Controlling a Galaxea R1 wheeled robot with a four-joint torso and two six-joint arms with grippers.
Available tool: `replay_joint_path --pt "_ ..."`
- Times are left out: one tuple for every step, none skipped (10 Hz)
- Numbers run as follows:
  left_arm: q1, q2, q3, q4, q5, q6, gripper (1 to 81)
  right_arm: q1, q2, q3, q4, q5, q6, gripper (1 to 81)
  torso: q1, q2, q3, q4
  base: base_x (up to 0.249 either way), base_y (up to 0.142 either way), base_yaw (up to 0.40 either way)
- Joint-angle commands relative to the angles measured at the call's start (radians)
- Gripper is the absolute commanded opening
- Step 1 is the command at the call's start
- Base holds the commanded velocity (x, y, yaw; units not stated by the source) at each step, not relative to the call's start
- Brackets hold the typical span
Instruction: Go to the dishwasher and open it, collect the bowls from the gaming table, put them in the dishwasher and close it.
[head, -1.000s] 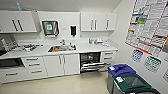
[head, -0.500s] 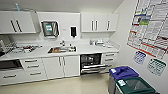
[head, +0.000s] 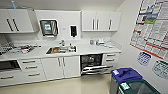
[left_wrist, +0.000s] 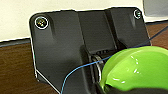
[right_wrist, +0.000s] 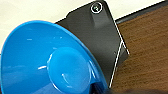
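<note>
Whether either hand is clamped or slack I cannot tell, yet one glossy lime-green bowl (left_wrist: 135, 71) sits close at the left wrist and one glossy blue bowl (right_wrist: 47, 61) at the right — ahead, the steel-fronted dishwasher (head: 92, 64) stands open under the white tabletop (head: 95, 49).

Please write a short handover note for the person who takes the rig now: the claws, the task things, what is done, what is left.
Left claw: a lime green bowl sits at it; fingers not visible.
Right claw: a blue bowl sits at it; fingers not visible.
Dishwasher: ahead under the counter, right of the sink, door already open, dark racks showing.
Done: dishwasher opened, two bowls collected.
Left: put the bowls in the racks, close the door.
</note>
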Motion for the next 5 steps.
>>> replay_joint_path --pt "-0.033 -0.001 0.003 0.002 0.042 0.008 1.0 0.037 -0.011 0.001 -0.012 -0.043 -0.004 1.0 0.0 0.0 0.0 0.0 0.125 0.0 0.0" --pt "-0.033 -0.001 0.003 -0.003 0.042 0.008 1.0 0.034 -0.011 -0.001 -0.012 -0.042 -0.004 1.0 0.0 0.0 0.0 0.0 0.125 0.0 0.0" --pt "-0.031 -0.003 0.003 -0.004 0.042 0.008 1.0 0.034 -0.009 -0.001 -0.012 -0.042 -0.004 1.0 -0.002 -0.001 0.001 0.0 0.125 0.0 0.0" --pt "-0.031 -0.003 0.003 -0.004 0.042 0.008 1.0 0.034 -0.009 -0.001 -0.011 -0.042 -0.004 1.0 -0.002 -0.001 0.001 0.0 0.125 0.0 0.0" --pt "-0.031 -0.001 0.003 -0.004 0.042 0.008 1.0 0.032 -0.009 -0.001 -0.011 -0.042 -0.004 1.0 -0.002 -0.001 0.001 0.0 0.125 0.0 0.0"
